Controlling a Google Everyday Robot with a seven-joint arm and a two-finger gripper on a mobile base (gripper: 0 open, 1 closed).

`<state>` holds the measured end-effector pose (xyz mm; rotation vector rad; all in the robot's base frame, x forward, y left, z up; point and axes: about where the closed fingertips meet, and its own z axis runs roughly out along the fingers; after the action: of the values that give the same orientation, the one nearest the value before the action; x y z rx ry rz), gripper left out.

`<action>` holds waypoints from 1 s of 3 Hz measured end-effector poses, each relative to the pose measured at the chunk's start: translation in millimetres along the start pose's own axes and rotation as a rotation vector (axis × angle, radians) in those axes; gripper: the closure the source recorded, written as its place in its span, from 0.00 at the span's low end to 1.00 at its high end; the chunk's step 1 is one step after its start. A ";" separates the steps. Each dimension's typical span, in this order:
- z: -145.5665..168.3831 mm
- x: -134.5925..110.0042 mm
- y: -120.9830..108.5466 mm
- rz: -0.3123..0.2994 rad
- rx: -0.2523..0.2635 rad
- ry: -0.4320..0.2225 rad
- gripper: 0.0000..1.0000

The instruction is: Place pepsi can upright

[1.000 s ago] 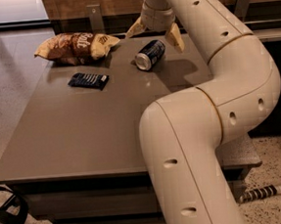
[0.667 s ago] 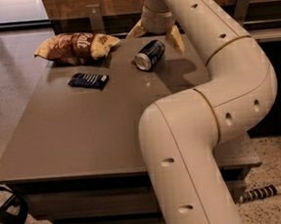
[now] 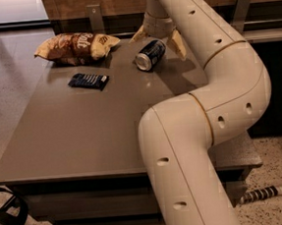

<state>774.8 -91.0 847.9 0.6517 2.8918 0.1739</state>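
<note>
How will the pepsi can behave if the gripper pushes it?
The pepsi can lies on its side, so it will probably roll if nudged. Its smooth metal may slip in the open gripper just above it. It looks rigid, though a hard squeeze could dent it.

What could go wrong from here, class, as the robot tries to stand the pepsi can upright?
1. The pepsi can lies on its side below the open tool, towards the far edge of the table; a nudge might roll it away.
2. The chip bag lies close beside it, so the tool might bump it.
</note>
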 end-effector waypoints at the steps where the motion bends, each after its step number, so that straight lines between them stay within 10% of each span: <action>1: 9.3 -5.6 8.0 0.019 -0.006 -0.019 0.00; 3: 28.9 -1.9 0.4 0.127 0.088 -0.009 0.00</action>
<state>782.2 -89.3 819.9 0.8502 2.8640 0.0597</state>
